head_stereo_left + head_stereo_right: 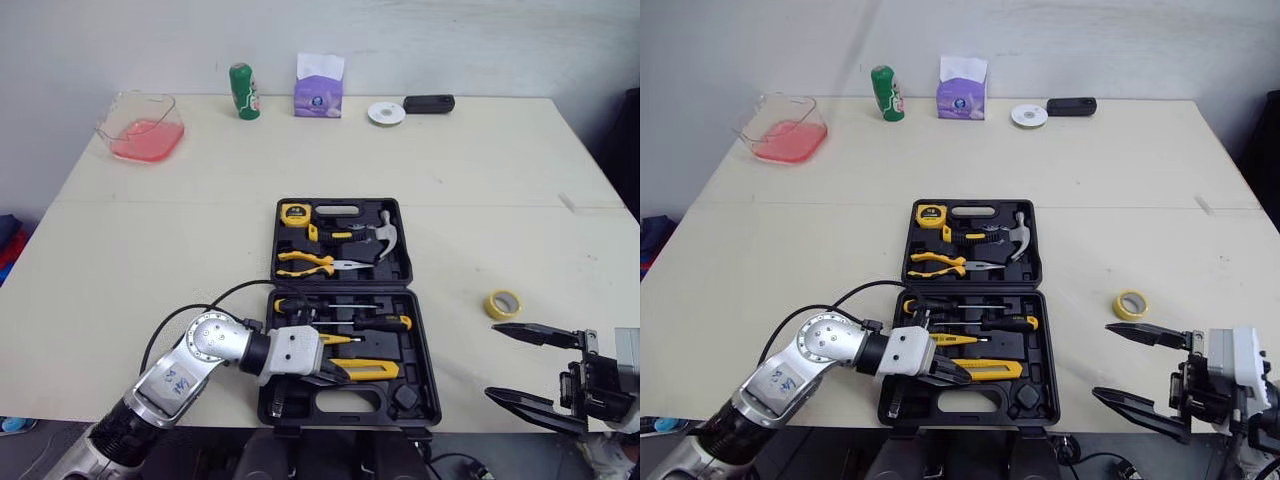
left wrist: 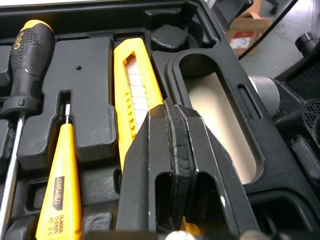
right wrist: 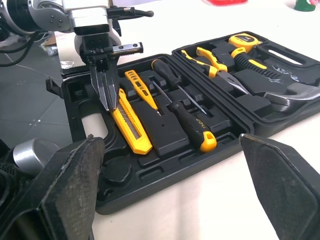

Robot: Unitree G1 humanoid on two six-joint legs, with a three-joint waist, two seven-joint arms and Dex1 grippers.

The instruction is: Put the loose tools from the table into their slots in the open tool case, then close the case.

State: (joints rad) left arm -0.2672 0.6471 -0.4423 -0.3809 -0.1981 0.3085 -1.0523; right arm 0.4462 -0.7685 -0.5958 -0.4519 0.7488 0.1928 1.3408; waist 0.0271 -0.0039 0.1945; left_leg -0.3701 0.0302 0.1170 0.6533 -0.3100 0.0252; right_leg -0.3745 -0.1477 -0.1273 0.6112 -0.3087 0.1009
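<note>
The black tool case (image 1: 424, 345) lies open mid-table, lid half away from me. The lid holds a tape measure (image 1: 295, 212), pliers (image 1: 305, 264) and a hammer (image 1: 382, 235). The near half holds two black-and-yellow screwdrivers (image 3: 192, 127), a yellow tester (image 2: 57, 185) and a yellow utility knife (image 1: 375, 370). My left gripper (image 1: 335, 373) is shut, its tips resting on the knife's (image 2: 132, 85) near end in the slot. A yellow tape roll (image 1: 503, 304) lies loose to the right of the case. My right gripper (image 1: 505, 365) hangs open at the table's front right, nothing between its fingers.
Along the far edge stand a pink-filled clear tub (image 1: 142, 127), a green bottle (image 1: 244, 91), a purple tissue box (image 1: 319, 86), a white disc (image 1: 386, 113) and a black oblong object (image 1: 429, 103). The case's carry-handle cutout (image 1: 345, 402) faces the front edge.
</note>
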